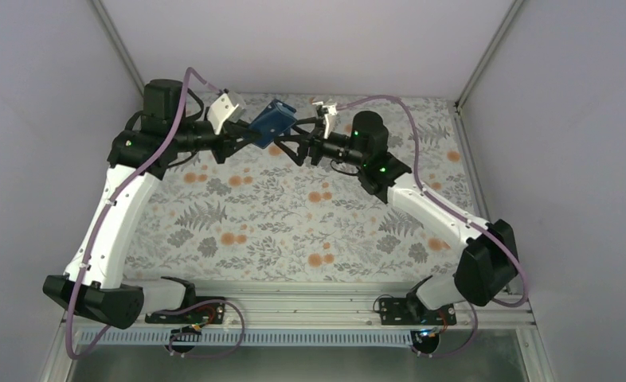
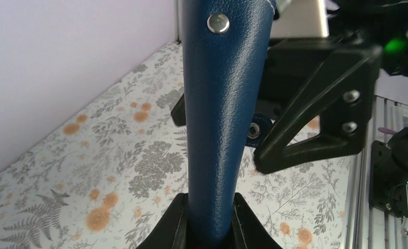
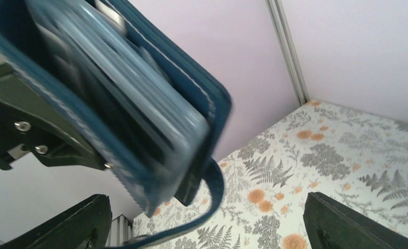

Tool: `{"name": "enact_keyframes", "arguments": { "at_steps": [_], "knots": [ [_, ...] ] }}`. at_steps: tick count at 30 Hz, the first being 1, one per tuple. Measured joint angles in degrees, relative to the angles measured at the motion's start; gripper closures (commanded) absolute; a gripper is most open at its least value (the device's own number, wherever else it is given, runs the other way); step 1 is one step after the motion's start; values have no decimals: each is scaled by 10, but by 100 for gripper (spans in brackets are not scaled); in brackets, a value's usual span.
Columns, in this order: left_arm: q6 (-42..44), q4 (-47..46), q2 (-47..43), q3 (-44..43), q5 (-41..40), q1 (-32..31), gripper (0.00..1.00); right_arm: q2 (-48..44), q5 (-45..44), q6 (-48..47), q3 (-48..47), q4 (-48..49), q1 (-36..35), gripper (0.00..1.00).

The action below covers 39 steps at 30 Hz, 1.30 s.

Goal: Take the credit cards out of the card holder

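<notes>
The navy blue card holder [image 1: 274, 119] is held in the air at the back of the table. My left gripper [image 1: 250, 137] is shut on it. In the left wrist view its spine [image 2: 222, 114] stands upright between my fingers [image 2: 173, 228], with a metal snap at the top. My right gripper [image 1: 292, 146] is open and empty, right beside the holder. In the right wrist view the holder [image 3: 113, 93] hangs partly open at the upper left, blurred, its closure tab [image 3: 215, 189] dangling. Lighter blue pockets show with dark card edges inside; single cards cannot be told apart.
The table carries a floral cloth [image 1: 294, 215]. Pale walls close in the back and both sides, with a metal post [image 1: 485, 56] at the back right corner. The right gripper's black finger [image 2: 316, 114] stands close behind the holder in the left wrist view.
</notes>
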State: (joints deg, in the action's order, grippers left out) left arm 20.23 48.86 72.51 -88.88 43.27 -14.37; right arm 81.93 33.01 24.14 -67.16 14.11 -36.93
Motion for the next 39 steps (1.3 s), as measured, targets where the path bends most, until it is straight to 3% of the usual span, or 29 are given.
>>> {"name": "enact_keyframes", "arguments": {
  "at_steps": [7,15,20,26,33,35,39],
  "knots": [
    [2,1,-1,-9,20,0,98,-14,31,-40,48,30,18,21],
    [9,3,-13,-10,50,-3,98,-12,89,-84,45,32,41,20],
    [10,0,-14,-4,54,-3,98,-11,107,-83,43,49,41,48],
    [21,7,-15,11,79,-3,98,2,104,-74,25,64,41,43],
    [33,15,-16,11,112,-4,98,11,160,-97,12,68,42,33],
    [34,18,-16,11,122,-6,98,10,180,-115,12,62,42,34],
    [35,24,-15,12,140,-9,98,9,199,-149,6,44,34,50]
  ]
}}
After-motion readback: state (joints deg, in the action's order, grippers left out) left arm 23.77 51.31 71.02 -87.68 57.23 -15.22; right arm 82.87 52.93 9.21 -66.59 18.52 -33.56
